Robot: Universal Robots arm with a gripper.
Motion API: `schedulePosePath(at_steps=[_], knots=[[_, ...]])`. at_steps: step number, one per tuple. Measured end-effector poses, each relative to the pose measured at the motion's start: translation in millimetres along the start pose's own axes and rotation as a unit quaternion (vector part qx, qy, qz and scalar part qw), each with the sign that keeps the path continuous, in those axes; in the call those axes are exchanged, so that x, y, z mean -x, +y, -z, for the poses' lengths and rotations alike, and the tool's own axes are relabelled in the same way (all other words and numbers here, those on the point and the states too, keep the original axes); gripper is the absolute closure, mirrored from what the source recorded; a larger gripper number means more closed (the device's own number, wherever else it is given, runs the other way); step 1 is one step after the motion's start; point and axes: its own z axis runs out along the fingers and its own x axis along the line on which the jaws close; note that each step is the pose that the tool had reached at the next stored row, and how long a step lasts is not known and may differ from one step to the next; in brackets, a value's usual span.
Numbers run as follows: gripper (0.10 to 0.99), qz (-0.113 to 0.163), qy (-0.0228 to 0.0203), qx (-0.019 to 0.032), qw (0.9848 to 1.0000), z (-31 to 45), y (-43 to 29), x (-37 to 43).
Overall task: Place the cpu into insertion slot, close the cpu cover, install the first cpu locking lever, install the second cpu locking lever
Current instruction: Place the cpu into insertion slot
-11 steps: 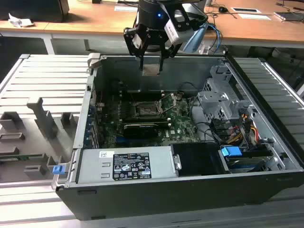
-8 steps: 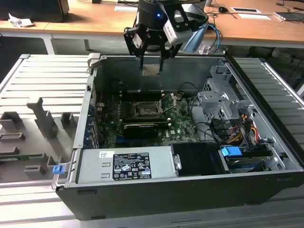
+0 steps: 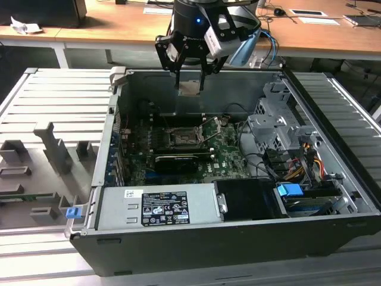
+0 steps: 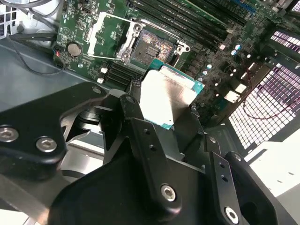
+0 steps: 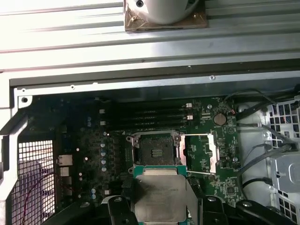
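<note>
While aloft, cpu (image 5: 161, 197) above insertion slot (image 5: 157, 151)

Open computer case (image 3: 238, 247), grey power supply (image 3: 202, 205)

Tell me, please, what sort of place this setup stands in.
Probably a robotics lab or workshop: an open computer case lies on a ribbed metal table, wooden desks with papers stand behind it, and the tool holds the cpu above the motherboard.

Exterior view overlooks the whole case (image 3: 178, 250); both wrist views share the insertion slot (image 4: 152, 47) (image 5: 157, 151).
</note>
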Motion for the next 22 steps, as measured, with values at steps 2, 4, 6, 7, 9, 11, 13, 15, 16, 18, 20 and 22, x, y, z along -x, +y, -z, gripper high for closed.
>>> schedulePosePath(at_steps=[2, 4, 6, 7, 9, 11, 13, 15, 16, 18, 20, 22], knots=[[0.557, -0.002, -0.0002, 0.0000, 1.0000, -0.1, 0.0, 0.0], [0.557, -0.009, -0.0008, 0.0002, 1.0000, -0.2, 0.0, 0.0], [0.557, -0.015, -0.0013, 0.0003, 0.9999, -0.3, 0.0, 0.0], [0.557, -0.018, -0.0016, 0.0004, 0.9998, -0.3, 0.0, 0.0], [0.557, -0.024, -0.0021, 0.0005, 0.9997, -0.4, 0.0, 0.0], [0.557, -0.028, -0.0025, 0.0007, 0.9996, -0.9, 0.0, 0.0], [0.557, -0.028, -0.0025, 0.0006, 0.9996, -1.6, -0.1, 0.0], [0.557, -0.028, -0.0025, 0.0005, 0.9996, -2.6, -0.3, 0.0], [0.557, -0.028, -0.0025, 0.0005, 0.9996, -2.9, -0.3, 0.0], [0.557, -0.029, -0.0025, 0.0005, 0.9996, -3.6, -0.3, 0.1], [0.557, -0.030, -0.0027, 0.0005, 0.9995, -3.8, -0.4, 0.1], [0.557, -0.035, -0.0031, 0.0007, 0.9994, -3.9, -0.4, 0.1]])
